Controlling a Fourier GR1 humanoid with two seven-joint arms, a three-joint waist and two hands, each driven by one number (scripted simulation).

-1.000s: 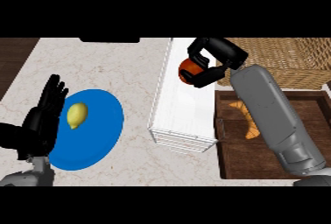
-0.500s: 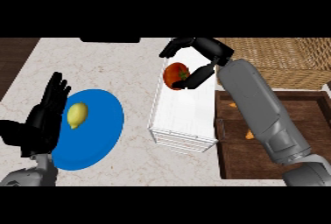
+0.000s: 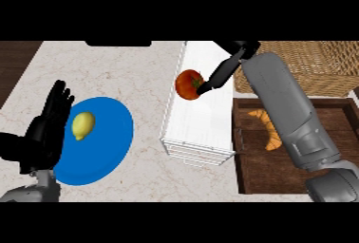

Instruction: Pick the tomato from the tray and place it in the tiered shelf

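Red against the white slats, the tomato [image 3: 189, 84] sat on the top of the tiered shelf [image 3: 200, 128], close to its left edge and toward the far end. The right hand [image 3: 226, 68] reached over the shelf from the right, its fingers straight and not curled around anything, the fingertips at the tomato's right side; whether they touched it could not be told. Beside the shelf on the right lay the wooden tray [image 3: 280, 166] with a croissant [image 3: 268, 130] in it, and a wicker basket [image 3: 308, 61] beyond. The left hand [image 3: 43, 130] rested open at the view's left, fingers up, just beside a blue plate [image 3: 105, 137] bearing a lemon [image 3: 82, 126] on the marble counter [image 3: 133, 66].
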